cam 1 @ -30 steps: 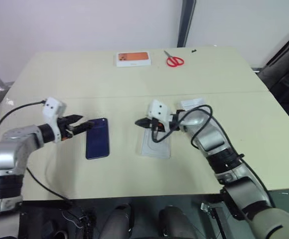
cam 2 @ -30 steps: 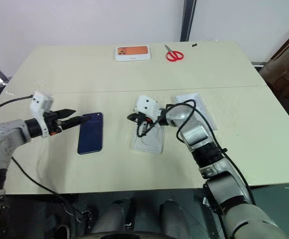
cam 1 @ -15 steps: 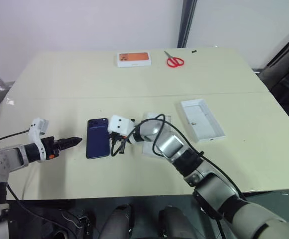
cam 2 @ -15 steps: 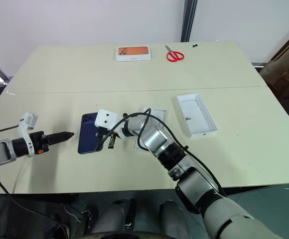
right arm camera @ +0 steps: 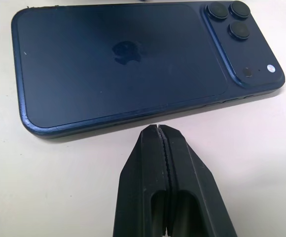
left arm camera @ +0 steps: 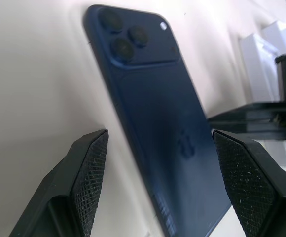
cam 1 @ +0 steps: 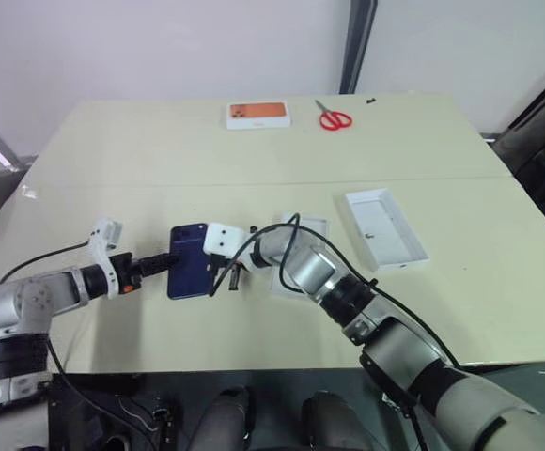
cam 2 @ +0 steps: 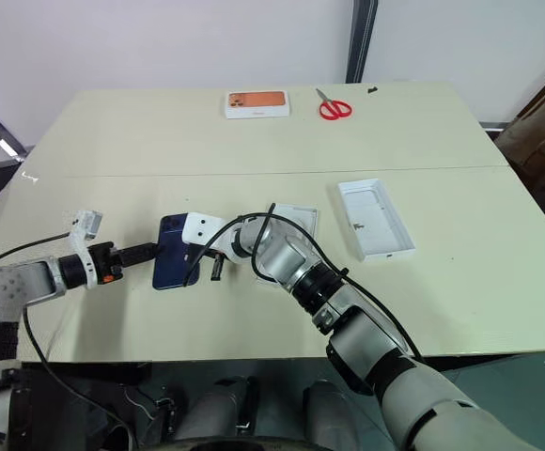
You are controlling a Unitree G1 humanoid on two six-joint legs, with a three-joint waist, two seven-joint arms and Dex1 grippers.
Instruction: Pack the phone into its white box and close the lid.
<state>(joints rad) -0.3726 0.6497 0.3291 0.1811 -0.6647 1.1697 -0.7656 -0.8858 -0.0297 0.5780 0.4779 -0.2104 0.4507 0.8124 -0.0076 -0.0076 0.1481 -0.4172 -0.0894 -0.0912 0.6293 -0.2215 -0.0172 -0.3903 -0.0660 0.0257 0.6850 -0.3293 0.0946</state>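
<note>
With the phone (cam 1: pixel 188 260) lying unpacked on the desk (cam 1: pixel 160 160), left gripper (left arm camera: pixel 155 173) jaws are straddling it released, right gripper (right arm camera: pixel 163 136) jaws clenched empty beside it.

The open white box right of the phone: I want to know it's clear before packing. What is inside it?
The white box lies open with a pale floor, bare except for a small dark mark near one wall. No phone in it; the phone lies apart on the table.

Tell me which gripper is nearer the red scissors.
Right. The right gripper sits beside the phone, on the side toward the scissors; the left gripper is across the phone, farther away.
</note>
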